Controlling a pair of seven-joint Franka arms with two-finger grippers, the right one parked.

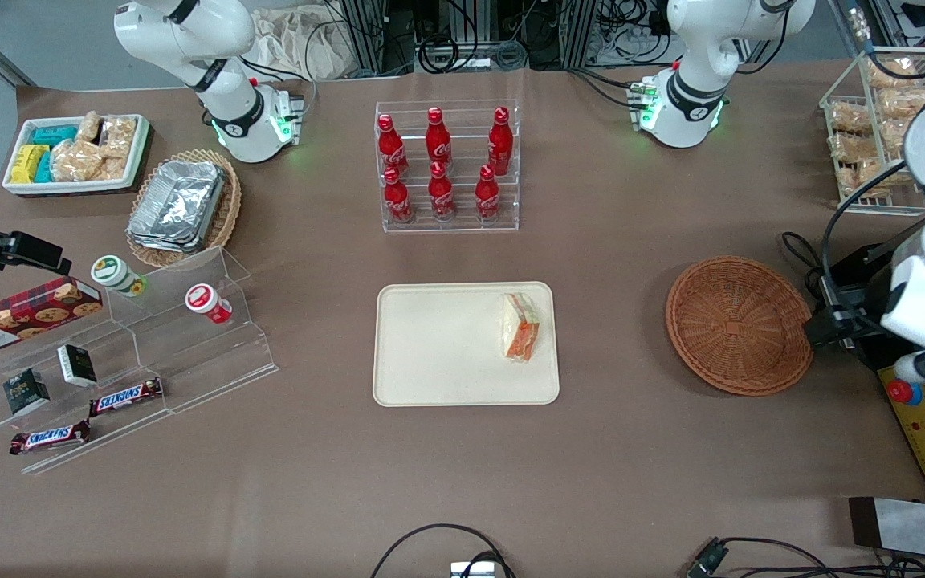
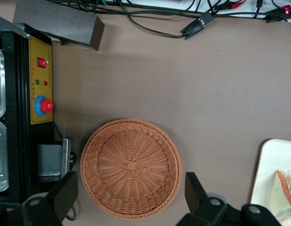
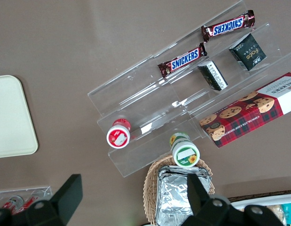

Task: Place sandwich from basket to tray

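Sandwich (image 1: pixel 521 327) lies on the tray (image 1: pixel 438 345), basket (image 1: pixel 738 323) empty, so your placing step looks done. Claw (image 2: pixel 131 197) hangs spread wide above the basket, gripping nothing. Next move: just retract clear, no regrasp needed

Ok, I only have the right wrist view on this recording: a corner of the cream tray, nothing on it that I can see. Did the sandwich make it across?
Observer: Yes. In the front view the sandwich lies on the tray, near its edge toward the working arm's end.
Operator: And the basket?
Observer: The basket holds nothing now; it sits on the table apart from the tray.
Operator: Where's the gripper?
Observer: The gripper is open, above the basket, holding nothing; the left wrist view shows the weave between its fingers.
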